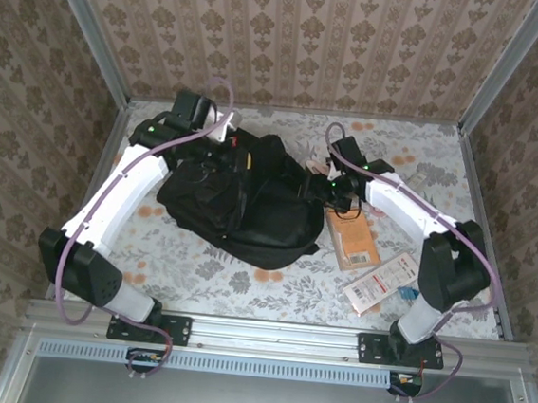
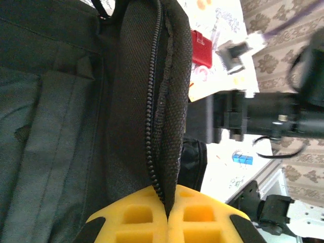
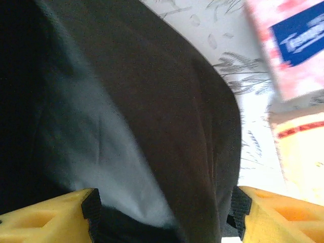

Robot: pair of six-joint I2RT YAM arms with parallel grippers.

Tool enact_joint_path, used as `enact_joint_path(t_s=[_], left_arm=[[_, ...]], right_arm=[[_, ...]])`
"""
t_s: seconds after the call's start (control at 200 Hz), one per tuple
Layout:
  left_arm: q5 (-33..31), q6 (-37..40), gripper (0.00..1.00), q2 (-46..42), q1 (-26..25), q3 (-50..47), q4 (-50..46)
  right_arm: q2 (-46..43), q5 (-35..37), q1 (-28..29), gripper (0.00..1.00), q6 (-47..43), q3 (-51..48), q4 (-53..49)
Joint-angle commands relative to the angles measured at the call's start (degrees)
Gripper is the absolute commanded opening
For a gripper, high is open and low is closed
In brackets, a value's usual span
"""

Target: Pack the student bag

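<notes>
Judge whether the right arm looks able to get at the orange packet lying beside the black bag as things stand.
Probably yes. The orange packet lies flat on the table beside the student bag, close to the right gripper, whose jaws stand open. Nothing covers it.

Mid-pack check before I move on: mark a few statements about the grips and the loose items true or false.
1. The left fingers are shut on the bag at its zipper edge. True.
2. The right fingers are shut tight. False: they stand wide apart, with bag fabric between them.
3. The orange packet is already in the bag. False: it lies on the table, just right of the bag.
4. A red-and-white packet lies on the table, outside the bag. True.
</notes>
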Motion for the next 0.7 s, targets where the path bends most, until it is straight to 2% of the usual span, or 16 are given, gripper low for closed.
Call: enact_joint_path(t_s=[0.0,0.12,0.23,0.345,0.485,0.57,0.695], left_arm=[[1.06,-3.37,0.0,-5.24,0.81,-1.32,4.67],[-0.18,-3.43,0.0,-7.95,3.3,-3.93,4.38],[-3.88,-1.31,0.0,-8.83,5.97,-5.23,1.56],[-7.48,0.19,0.0,-10.22,8.24,-7.39,0.7],[-6.16,0.33,0.0,-10.78,10.07,-10.03,2.08],[-6.71,0.62,0.0,-10.8,10.34,-10.96,2.4],[-6.72,1.0,0.0,-11.92,10.64,-12.15,2.83]], right_arm=[[4.83,-6.95,1.28,0.71,-2.99,3.9,3.18],[9.82,-9.93,4.71,0.71,-4.3,10.12,2.33],[11.23,-8.35,6.12,0.71,-4.81,13.52,0.81],[8.63,-0.84,5.5,0.72,-7.97,14.23,-2.53],[7.02,10.3,3.54,0.75,-11.69,16.07,-7.34],[9.03,18.56,3.04,0.75,-14.5,19.64,-9.53],[15.47,24.69,2.15,0.78,-18.62,27.45,-11.18]])
